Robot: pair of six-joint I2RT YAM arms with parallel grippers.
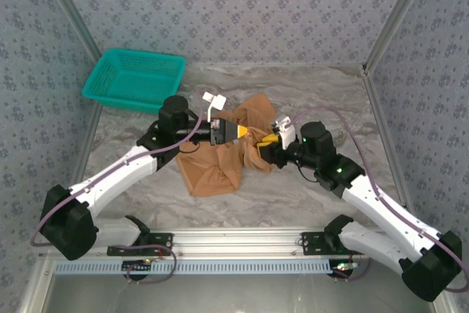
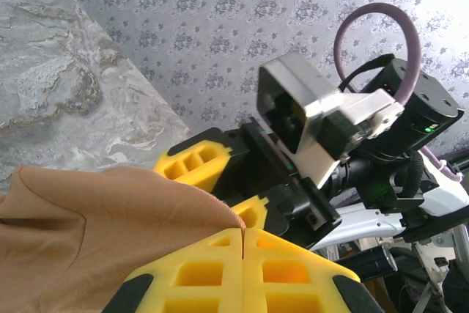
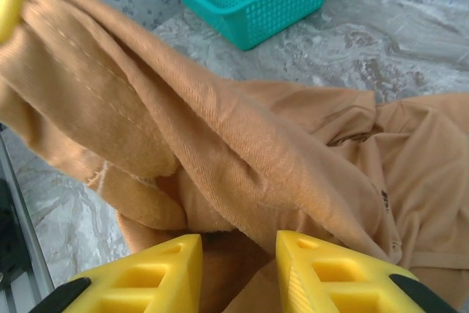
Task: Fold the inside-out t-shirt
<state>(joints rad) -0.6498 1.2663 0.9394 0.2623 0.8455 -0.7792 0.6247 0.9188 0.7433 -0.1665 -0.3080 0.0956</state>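
Pinching a fold of the inside-out t-shirt (image 1: 216, 170), heaped on the worktop (image 1: 308, 197), our left jaws press together while the right jaws stand spread around cloth; closing there, we risk grabbing extra layers.

White arms (image 1: 110, 175) with black joints (image 1: 174, 113), yellow jaws (mauve cables (image 2: 375, 7)).

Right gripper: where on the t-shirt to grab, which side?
Take the raised ridge of the t-shirt hanging from the shut left gripper, straight ahead from the right arm's side. That fold stands off the table and sits between the fingers of the open right gripper.
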